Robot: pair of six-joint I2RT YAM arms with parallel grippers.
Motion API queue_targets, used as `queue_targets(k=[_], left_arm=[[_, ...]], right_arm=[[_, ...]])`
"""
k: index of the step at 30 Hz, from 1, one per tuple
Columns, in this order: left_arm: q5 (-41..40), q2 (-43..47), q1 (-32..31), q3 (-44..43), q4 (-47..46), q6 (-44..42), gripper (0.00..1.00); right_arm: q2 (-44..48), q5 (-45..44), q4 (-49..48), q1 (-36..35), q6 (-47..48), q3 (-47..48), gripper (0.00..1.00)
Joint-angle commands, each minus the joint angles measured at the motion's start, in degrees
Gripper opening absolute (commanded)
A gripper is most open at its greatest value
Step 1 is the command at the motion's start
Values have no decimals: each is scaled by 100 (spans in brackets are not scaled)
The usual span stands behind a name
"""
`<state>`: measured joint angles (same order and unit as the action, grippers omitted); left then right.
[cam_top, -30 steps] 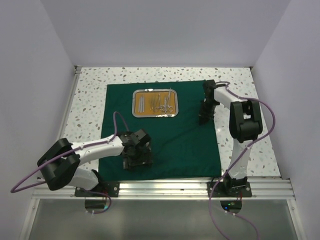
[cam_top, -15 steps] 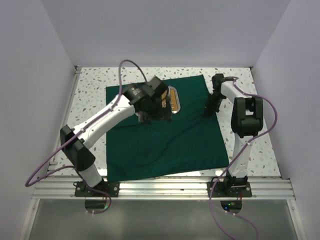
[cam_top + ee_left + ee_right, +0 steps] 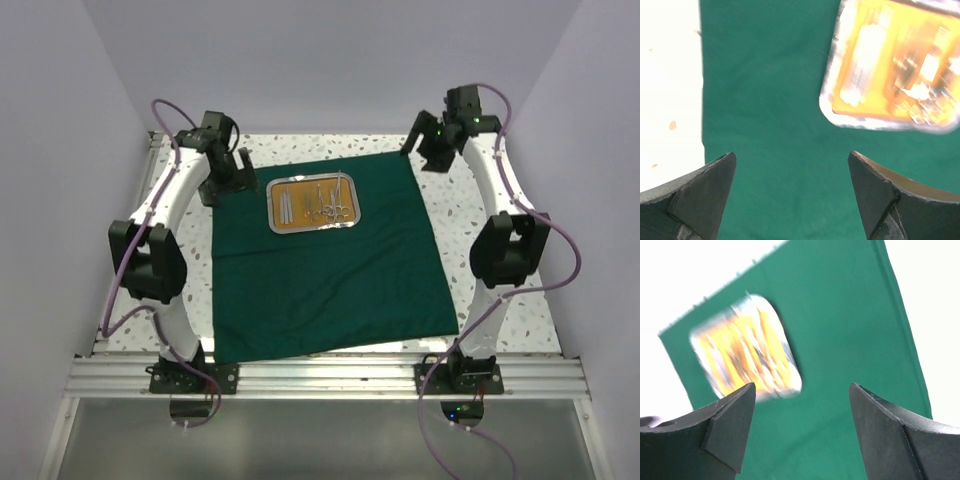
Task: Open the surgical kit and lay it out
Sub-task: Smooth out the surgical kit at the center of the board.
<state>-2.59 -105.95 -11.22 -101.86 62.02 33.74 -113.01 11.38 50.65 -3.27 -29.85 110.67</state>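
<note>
The surgical kit's dark green cloth wrap lies spread flat on the speckled table. On its far half sits the steel tray with an orange-brown floor, and small silver instruments lie inside it. My left gripper hovers over the cloth's far left corner, open and empty. In the left wrist view it is above bare cloth, with the blurred tray ahead on the right. My right gripper hangs raised off the far right corner, open and empty. Its wrist view looks down on cloth and tray.
White speckled tabletop borders the cloth on both sides and at the back. Pale walls enclose the left, right and far sides. A metal rail carrying both arm bases runs along the near edge.
The left arm swung from the near cloth, over the tray, to the far left corner. The right gripper opened, let the cloth go and lifted to the far right. The cloth now lies flatter.
</note>
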Motion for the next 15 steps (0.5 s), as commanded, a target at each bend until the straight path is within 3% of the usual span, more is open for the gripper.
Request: queue_targets(k=[1, 4, 8, 12, 15], left_arm=[[-57, -477, 480, 18, -804, -315, 98], [-84, -1004, 709, -263, -1085, -446, 97], [232, -1629, 1016, -527, -1472, -447, 94], [601, -2139, 1122, -685, -1824, -543, 93], [663, -2359, 1122, -677, -1930, -640, 91]], right_arm=[[-1121, 102, -74, 10, -302, 1277, 79], [-2159, 49, 251, 45, -478, 3111, 79], [-2760, 84, -142, 124, -663, 3515, 72], [-2936, 119, -767, 151, -882, 3118, 29], [-3208, 285, -882, 133, -979, 3197, 20]])
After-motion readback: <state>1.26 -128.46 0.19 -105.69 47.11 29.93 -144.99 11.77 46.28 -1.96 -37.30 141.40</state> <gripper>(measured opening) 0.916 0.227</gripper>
